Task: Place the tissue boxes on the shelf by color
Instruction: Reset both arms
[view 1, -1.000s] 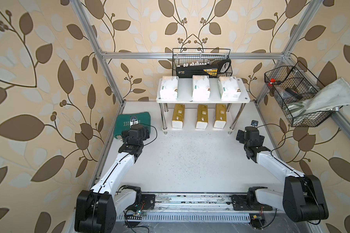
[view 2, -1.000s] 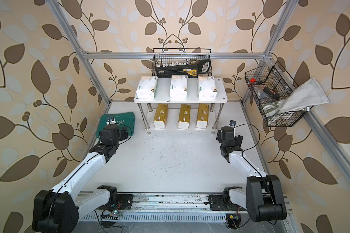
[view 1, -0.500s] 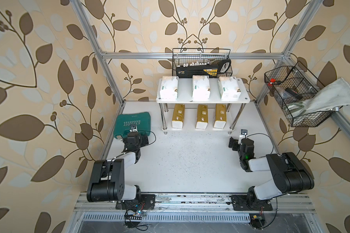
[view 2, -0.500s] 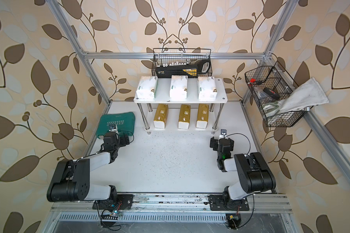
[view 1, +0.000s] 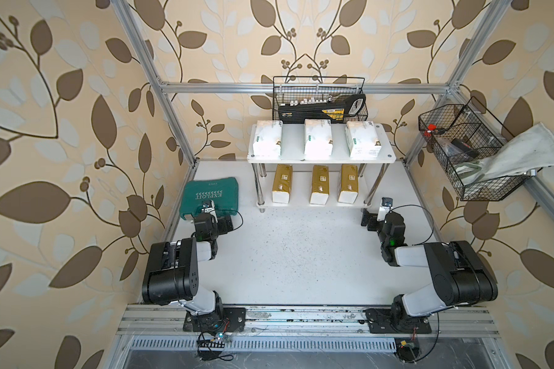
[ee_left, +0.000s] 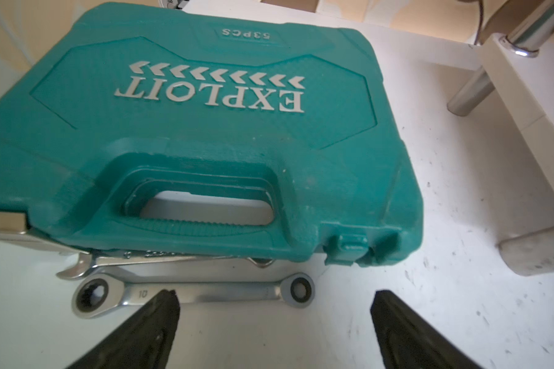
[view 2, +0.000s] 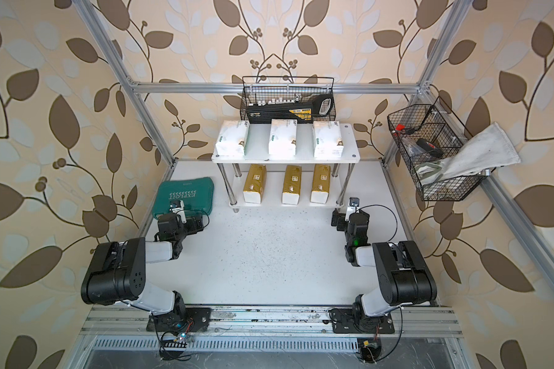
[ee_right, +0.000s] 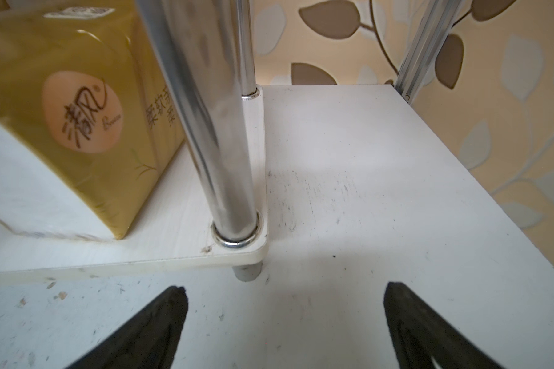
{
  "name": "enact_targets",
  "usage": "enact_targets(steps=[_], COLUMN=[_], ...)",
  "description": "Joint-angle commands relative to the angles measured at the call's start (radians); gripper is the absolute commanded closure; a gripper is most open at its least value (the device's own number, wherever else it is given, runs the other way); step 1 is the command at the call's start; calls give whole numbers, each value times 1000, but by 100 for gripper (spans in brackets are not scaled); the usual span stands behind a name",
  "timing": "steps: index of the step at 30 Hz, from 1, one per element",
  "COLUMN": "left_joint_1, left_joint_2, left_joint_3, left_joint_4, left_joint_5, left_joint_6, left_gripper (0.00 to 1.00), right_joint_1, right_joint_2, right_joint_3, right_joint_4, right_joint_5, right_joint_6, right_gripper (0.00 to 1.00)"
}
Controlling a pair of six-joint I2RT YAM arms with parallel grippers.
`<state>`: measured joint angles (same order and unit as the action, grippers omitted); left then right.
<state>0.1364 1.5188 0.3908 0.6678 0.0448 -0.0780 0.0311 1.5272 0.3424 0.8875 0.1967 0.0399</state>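
The shelf (view 1: pixel 338 140) (view 2: pixel 349 140) stands at the back of the table in both top views. Three white tissue boxes (view 1: pixel 317 140) lie on its upper board and three gold ones (view 1: pixel 320 185) on its lower board. My left gripper (view 1: pixel 219 220) (ee_left: pixel 275 297) sits low on the table, open and empty, facing a green tool case. My right gripper (view 1: pixel 370 220) (ee_right: pixel 287 287) is open and empty too, just in front of the shelf's front right leg (ee_right: pixel 224 159). A gold tissue box (ee_right: pixel 77 111) lies beside that leg.
The green tool case (view 1: pixel 210 198) (ee_left: pixel 205 127) lies left of the shelf, with wrenches (ee_left: pixel 192 292) at its near edge. A black wire basket (view 1: pixel 320 99) hangs behind the shelf. Another basket (view 1: pixel 467 153) with a cloth (view 1: pixel 518 153) hangs on the right wall.
Both arms have folded back toward their bases and the grippers have sunk lower, a little nearer the front. Both stayed open. The tissue boxes have not moved.
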Motion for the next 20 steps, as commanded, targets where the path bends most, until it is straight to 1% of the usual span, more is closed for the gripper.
enact_targets(steps=[1, 20], left_joint_1=[-7, -7], left_joint_2=[-9, -14], left_joint_3=[22, 18], left_joint_4=[33, 38], left_joint_5=[48, 48], left_joint_6=[9, 10], left_gripper=[1, 1], right_joint_1=[-2, -5], right_joint_2=[-5, -8], right_joint_3=[1, -1], right_joint_4=[20, 15], right_joint_5=[-13, -19], right_joint_6=[-6, -2], right_gripper=[1, 1])
